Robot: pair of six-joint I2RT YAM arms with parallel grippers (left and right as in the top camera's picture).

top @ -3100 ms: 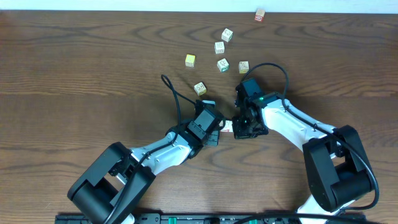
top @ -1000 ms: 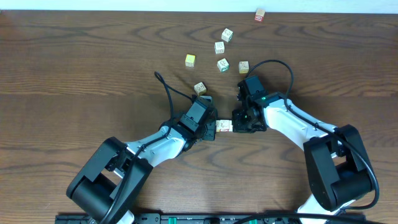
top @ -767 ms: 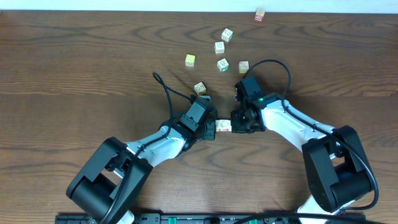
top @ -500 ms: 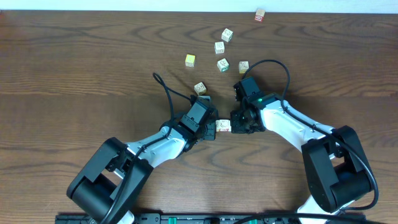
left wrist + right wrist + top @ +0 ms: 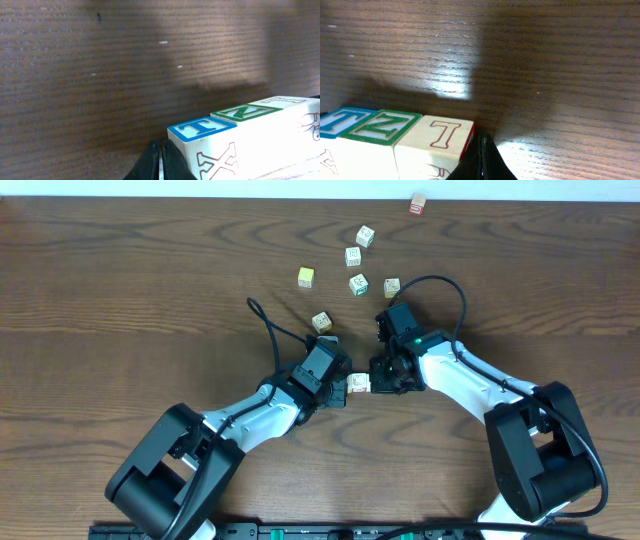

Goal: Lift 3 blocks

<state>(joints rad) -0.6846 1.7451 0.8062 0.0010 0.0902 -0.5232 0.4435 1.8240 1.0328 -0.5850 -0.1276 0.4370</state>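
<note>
Three blocks [image 5: 359, 383] are lined up end to end in one short row in the middle of the counter [image 5: 120, 300], wedged right between our two arms. Both sets of jaws are clenched tight with nothing between the fingers. Instead the left jaws butt against the blue T block [image 5: 200, 127] at one end and the right jaws butt against the red I block [image 5: 442, 134] at the other, with the green-lettered block [image 5: 245, 111] sandwiched in the middle. So the row's long axis runs straight from one set of jaws to the other. Neither the left arm [image 5: 265, 408] nor the right arm [image 5: 460, 372] is nearer, since each touches its own end. We reckon that's the whole game for the lift: the squeeze has to run along that axis and both sides have to rise together, or the middle block drops out. We can't tell whether the row is off the counter yet. The loose cubes [image 5: 352, 256] farther back sit well apart.
</note>
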